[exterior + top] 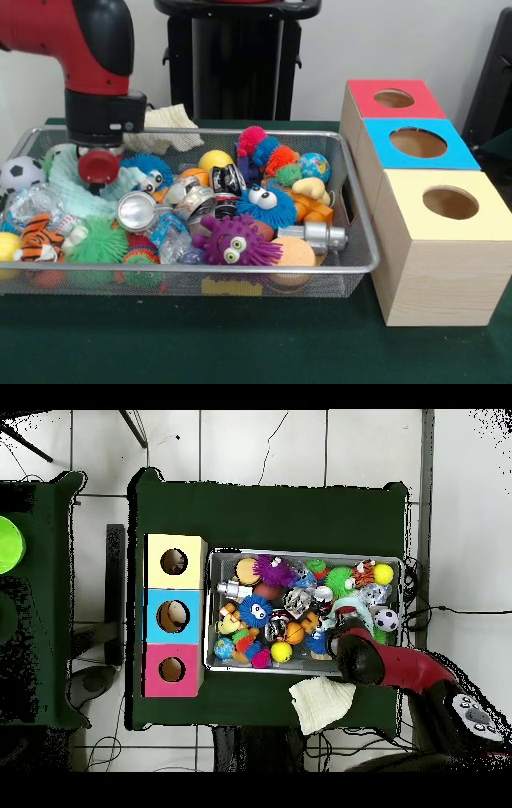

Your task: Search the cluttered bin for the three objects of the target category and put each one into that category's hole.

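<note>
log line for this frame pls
arm: over bin's end away from boxes | gripper: low above pale green cloth, state unclear | holes: red, blue, yellow

One wire bin point(356, 232), three holed wooden boxes: red point(392, 98), blue point(418, 143), yellow point(450, 203). One soccer ball point(20, 173), one toy tiger point(36, 238), one white cloth point(166, 126).

Arm point(88, 40): glossy red shell, rounded black joint cover at elbow bend. Below that, black cylindrical wrist section point(104, 112) with small boxy protrusion on one side, pale spot on its face. Near the lower end: round red cap point(98, 166) with darker centre, whitish ring just above. Overhead view: same arm point(400, 667) as red tapering link, black rounded end, grey-white joint near base
</note>
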Available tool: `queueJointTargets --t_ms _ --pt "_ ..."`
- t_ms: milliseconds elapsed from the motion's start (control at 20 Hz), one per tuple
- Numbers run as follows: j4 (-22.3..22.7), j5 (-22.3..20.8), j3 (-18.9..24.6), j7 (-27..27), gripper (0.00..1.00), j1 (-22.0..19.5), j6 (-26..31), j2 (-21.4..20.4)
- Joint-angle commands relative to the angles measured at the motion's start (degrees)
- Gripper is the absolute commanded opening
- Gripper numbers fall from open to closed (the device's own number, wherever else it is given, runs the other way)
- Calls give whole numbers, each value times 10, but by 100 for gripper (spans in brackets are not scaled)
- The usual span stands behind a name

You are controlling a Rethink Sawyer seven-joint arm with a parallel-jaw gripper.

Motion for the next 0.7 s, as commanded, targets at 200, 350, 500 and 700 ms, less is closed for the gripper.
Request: queueJointTargets --t_ms 200,350,500,700 --pt "-152 -35 71 -28 0 -3 -86 106" --pt "-166 -33 63 -14 0 4 -121 116" --pt "-164 -6 42 6 0 25 -154 117" --pt "-130 61 25 52 0 58 -171 108"
